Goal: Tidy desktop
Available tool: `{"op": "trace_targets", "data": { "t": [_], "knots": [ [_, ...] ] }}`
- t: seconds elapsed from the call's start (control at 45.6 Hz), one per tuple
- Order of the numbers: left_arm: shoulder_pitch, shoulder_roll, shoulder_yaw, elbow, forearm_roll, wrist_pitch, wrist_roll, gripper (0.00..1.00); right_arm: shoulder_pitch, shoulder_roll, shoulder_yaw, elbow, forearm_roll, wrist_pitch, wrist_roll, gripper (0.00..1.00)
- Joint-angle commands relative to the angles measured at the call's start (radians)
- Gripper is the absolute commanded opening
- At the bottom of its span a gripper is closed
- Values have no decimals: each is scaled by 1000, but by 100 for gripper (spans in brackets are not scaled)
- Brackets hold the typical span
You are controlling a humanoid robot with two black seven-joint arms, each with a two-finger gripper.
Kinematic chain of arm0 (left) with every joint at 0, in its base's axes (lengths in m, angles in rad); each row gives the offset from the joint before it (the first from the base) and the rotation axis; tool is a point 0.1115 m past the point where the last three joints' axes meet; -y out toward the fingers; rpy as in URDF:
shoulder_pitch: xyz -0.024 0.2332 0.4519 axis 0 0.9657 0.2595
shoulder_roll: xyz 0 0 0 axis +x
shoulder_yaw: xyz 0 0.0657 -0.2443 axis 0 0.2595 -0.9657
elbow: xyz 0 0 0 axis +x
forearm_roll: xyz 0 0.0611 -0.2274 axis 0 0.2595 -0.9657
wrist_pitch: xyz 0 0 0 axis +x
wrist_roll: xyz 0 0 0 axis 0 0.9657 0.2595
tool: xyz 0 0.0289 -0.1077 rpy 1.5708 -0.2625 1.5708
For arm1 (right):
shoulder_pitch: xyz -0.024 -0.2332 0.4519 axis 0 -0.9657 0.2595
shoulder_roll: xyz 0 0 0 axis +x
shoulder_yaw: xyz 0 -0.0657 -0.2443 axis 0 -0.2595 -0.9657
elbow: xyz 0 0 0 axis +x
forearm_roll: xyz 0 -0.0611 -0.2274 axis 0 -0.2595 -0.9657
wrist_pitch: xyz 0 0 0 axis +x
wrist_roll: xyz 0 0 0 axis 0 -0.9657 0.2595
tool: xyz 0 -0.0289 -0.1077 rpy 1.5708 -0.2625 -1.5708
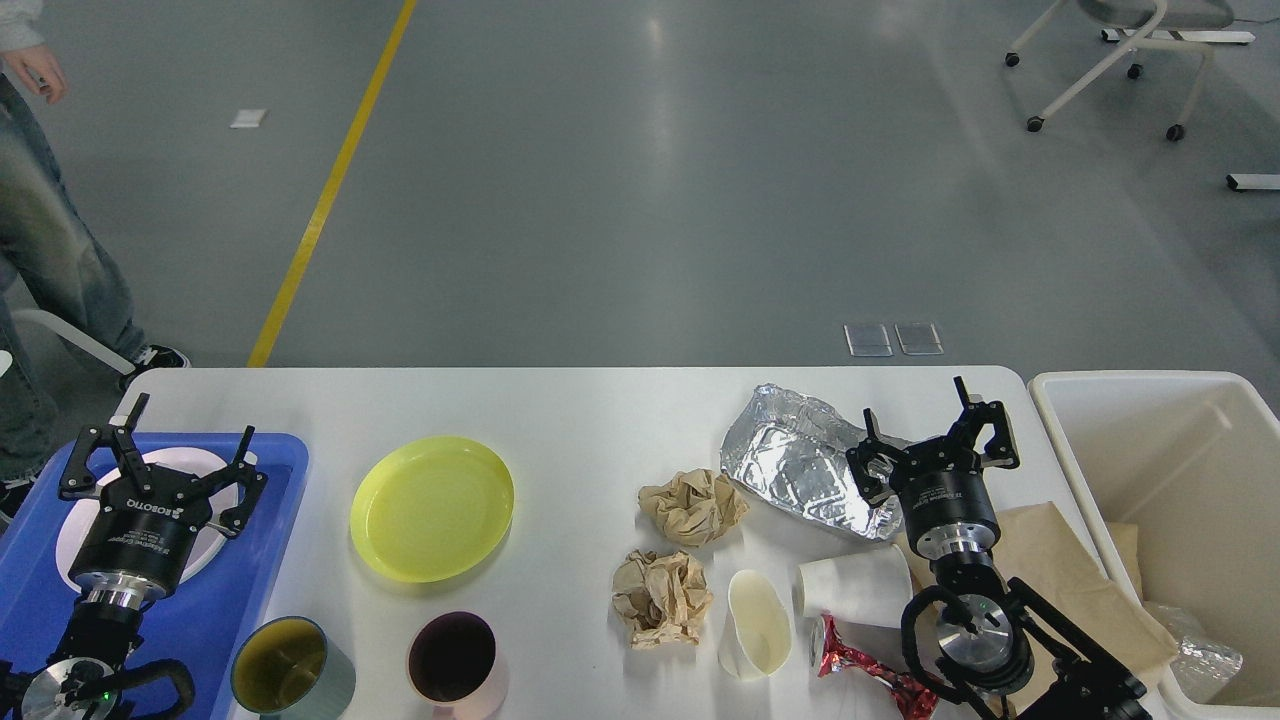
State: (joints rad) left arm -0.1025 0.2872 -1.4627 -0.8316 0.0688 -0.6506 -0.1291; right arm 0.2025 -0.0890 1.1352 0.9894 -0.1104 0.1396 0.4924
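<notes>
The white desktop [600, 420] fills the lower half of the head view. On it lie a yellow plate [432, 507], a crushed foil tray [795, 465], two crumpled brown paper balls [693, 505] [660, 597], two tipped white paper cups [757, 625] [855, 587], a red wrapper [865, 675] and a brown paper bag [1055, 570]. My left gripper [190, 425] is open above a white plate [215, 545] in the blue tray [260, 580]. Over the foil tray's right end, my right gripper [915, 405] is also open and holds nothing.
A teal cup [290, 667] and a pink cup [452, 660] stand at the front edge. A cream bin [1150, 440] with some trash sits off the desktop's right end. A person [45, 250] stands at far left; a wheeled chair [1120, 50] is at far right.
</notes>
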Motion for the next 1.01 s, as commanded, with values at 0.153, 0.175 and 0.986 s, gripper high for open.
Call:
{"op": "trace_targets", "data": {
  "t": [0.153, 0.175, 0.986],
  "knots": [
    [-13, 6, -2, 2, 2, 23, -4, 97, 0, 0, 0, 0, 0, 0, 0, 100],
    [-13, 6, 1, 2, 3, 23, -3, 97, 0, 0, 0, 0, 0, 0, 0, 100],
    [-5, 61, 10, 2, 2, 26, -3, 97, 0, 0, 0, 0, 0, 0, 0, 100]
  ]
}}
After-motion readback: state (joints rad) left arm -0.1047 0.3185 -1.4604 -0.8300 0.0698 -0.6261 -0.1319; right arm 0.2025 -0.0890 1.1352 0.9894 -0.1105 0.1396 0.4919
